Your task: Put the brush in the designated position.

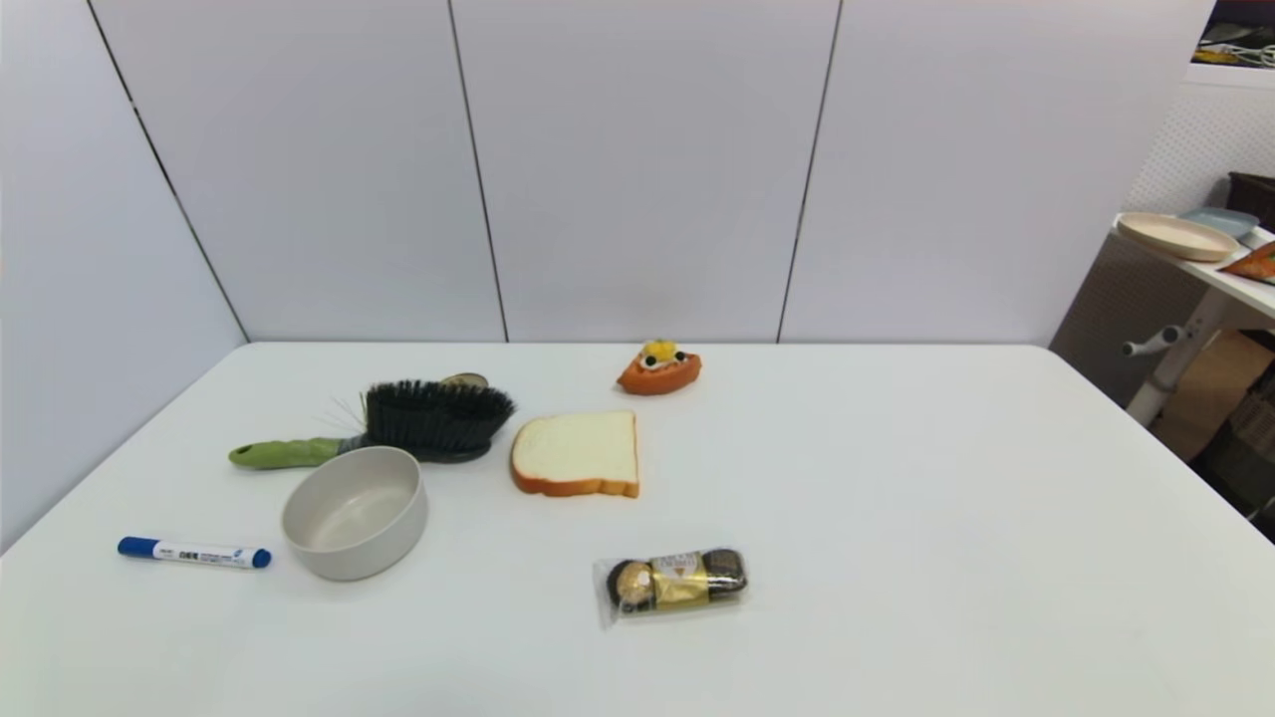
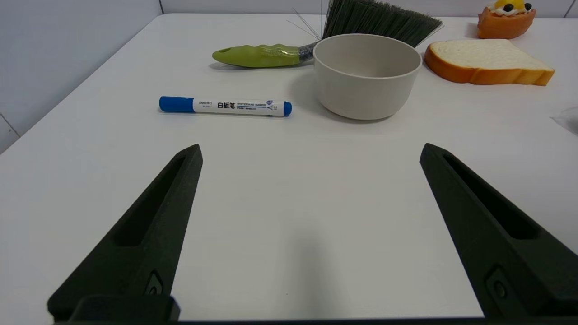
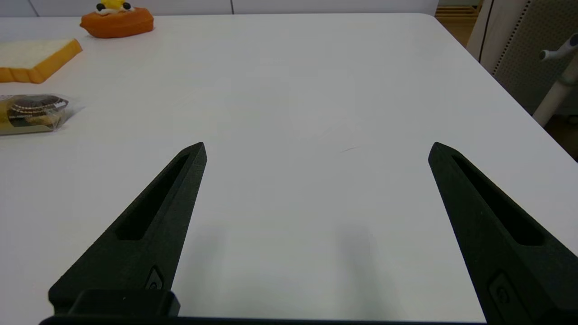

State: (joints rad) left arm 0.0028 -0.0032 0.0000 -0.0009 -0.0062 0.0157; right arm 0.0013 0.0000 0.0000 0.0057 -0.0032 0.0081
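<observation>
Black and spread wide, the two fingers of the left tool [image 2: 309, 153] are hanging low over bare white bench [image 1: 896, 518], gripping nothing, and the right tool [image 3: 316, 151] is sitting the same way over its own side, fingers apart and empty; neither arm is showing in the head view. Just ahead of the left tool one blue-capped white marker [image 2: 225, 105] is lying flat, and beside it one beige bowl [image 2: 366, 74] is standing upright. Right behind the bowl, the one brush [image 1: 398, 426] is resting on the bench's left half, its lime-green handle pointing left and its dark bristles standing up, close to the bowl's far rim. To the right of the brush head one bread slice [image 1: 578, 454] is lying flat, just beside it. Farther back one orange pastry with fruit on top [image 1: 659, 368] is sitting near the wall. Nearer the robot, one clear packet of chocolates [image 1: 673, 582] is lying apart from the rest.
</observation>
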